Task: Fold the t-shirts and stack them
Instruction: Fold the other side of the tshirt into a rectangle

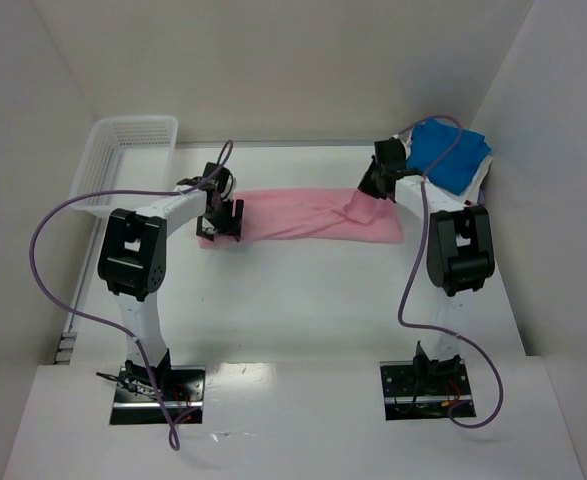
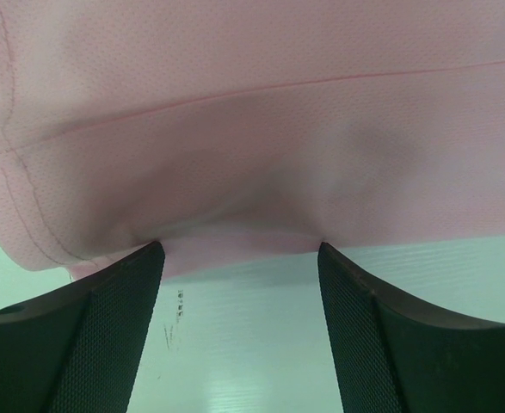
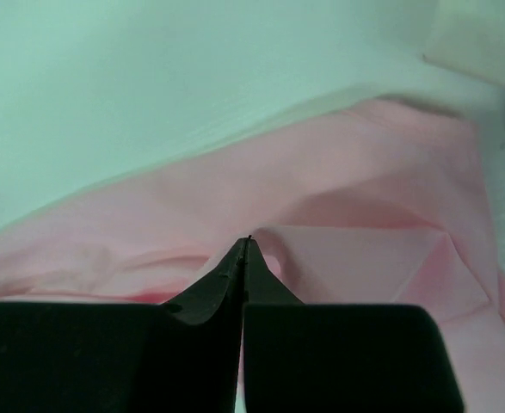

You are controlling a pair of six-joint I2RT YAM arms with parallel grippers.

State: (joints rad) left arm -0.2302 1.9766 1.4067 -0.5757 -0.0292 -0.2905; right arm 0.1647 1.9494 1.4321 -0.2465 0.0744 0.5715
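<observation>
The light pink t-shirt (image 1: 303, 215) lies stretched in a long band across the middle of the table. My left gripper (image 1: 221, 222) is at its left end, open, with its fingertips at the cloth's near edge (image 2: 239, 249) and bare table between the fingers. My right gripper (image 1: 368, 195) is shut on a raised fold of the pink t-shirt (image 3: 347, 258) near its right end, its jaws (image 3: 248, 241) pressed together. The bright blue t-shirt (image 1: 448, 150) lies at the back right corner, with a white cloth edge (image 1: 485, 175) showing under it.
A white plastic mesh basket (image 1: 123, 160) stands at the back left corner. White walls enclose the table on the left, back and right. Purple cables loop from both arms.
</observation>
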